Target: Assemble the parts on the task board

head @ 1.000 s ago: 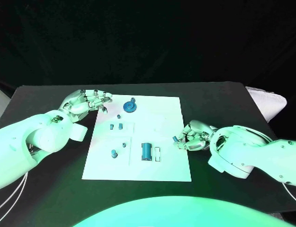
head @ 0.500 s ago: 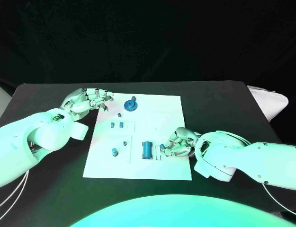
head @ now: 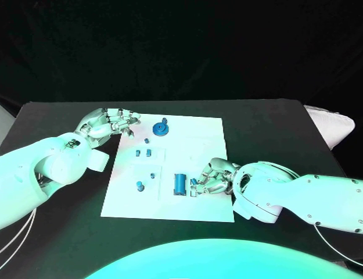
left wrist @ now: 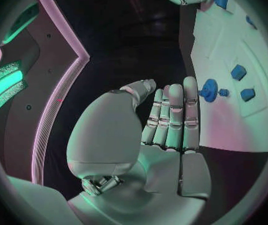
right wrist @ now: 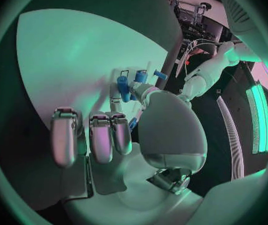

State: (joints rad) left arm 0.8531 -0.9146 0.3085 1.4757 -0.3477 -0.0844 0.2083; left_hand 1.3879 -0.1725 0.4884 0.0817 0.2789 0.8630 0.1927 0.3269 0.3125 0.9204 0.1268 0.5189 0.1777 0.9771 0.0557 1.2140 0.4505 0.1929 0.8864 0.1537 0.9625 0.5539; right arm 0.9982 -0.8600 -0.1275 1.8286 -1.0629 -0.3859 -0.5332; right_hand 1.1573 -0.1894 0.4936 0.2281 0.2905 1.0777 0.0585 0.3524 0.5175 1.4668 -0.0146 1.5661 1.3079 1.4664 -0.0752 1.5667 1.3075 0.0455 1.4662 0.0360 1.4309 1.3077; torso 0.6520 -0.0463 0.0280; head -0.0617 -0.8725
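White plate of the task board (head: 206, 131) lies in the middle of the black table (head: 265, 122), with small blue parts spread over it. Taking the blue cylinder (head: 179, 184) as the landmark: a blue gear-shaped part (head: 160, 129) sits well beyond it toward the far edge of the board, two small blocks (head: 143, 154) lie between the gear and the cylinder, and a short peg (head: 139, 187) stands near the cylinder on the left arm's side. The right hand (head: 212, 177) is just beside the cylinder on the board's right-arm side, fingers (right wrist: 100, 137) curled in close together; a small blue piece (head: 194, 182) shows at its fingertips, and it appears to be pinched there, though the contact itself is partly hidden. The left hand (head: 107, 124) is held in the air above the far corner of the board on the left arm's side, well apart from the cylinder, with fingers (left wrist: 174, 116) straight and pressed side by side, holding nothing. In my judgement the step in hand is seating the small piece in the slot beside the cylinder. To do it well, the piece should be kept square to the slot, lowered straight and released only once seated; the curled fingers should stay off the cylinder so it is not nudged. The left hand could steady the board if it slides. No brand, label or writing can be read.
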